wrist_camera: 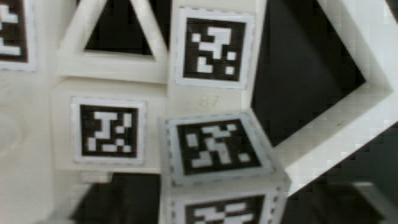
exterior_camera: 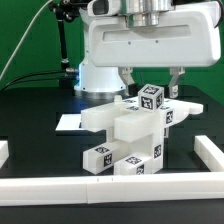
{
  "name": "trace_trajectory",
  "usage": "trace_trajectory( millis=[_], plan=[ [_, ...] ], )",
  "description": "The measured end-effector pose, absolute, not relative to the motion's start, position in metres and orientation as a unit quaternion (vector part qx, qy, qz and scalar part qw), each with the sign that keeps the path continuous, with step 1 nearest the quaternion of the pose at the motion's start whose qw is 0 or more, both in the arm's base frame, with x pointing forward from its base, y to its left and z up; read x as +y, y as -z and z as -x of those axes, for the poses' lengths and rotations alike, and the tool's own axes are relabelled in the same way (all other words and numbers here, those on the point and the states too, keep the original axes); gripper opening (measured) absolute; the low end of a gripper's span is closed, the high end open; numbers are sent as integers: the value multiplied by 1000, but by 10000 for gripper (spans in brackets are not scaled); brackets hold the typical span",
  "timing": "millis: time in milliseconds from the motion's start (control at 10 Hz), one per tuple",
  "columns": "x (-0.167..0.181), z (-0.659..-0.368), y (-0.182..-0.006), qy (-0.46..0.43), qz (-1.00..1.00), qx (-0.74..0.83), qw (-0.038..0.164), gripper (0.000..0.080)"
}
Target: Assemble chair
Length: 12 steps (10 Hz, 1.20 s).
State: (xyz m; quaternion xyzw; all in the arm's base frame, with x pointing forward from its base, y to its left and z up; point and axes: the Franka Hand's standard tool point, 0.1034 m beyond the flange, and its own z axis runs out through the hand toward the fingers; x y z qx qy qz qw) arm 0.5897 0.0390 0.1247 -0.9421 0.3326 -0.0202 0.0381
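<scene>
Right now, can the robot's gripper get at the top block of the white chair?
Probably yes. The gripper hangs right over the chair, jaws open on either side of its top block, and nothing lies in between.

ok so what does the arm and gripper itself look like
The gripper has a boxy white body with rounded edges under a grey metal wrist flange. Its two fingers are slim and light grey. No markings on it show, but a black cable does at its upper right edge.
</scene>
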Motion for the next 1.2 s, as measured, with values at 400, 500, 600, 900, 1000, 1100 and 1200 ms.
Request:
trace_trajectory(
  millis=[400,500,600,900,1000,1100,1200],
  plan=[
    [45,-590,-128,18,974,225,27,648],
    [47,-591,-133,22,987,156,27,648],
    [50,-590,-139,22,996,87,26,649],
    [44,-591,-143,27,999,-35,21,649],
    [43,-591,-143,27,997,-65,18,649],
    [42,-591,-143,27,995,-90,17,649],
    [42,-591,-142,27,991,-129,15,649]
  ],
)
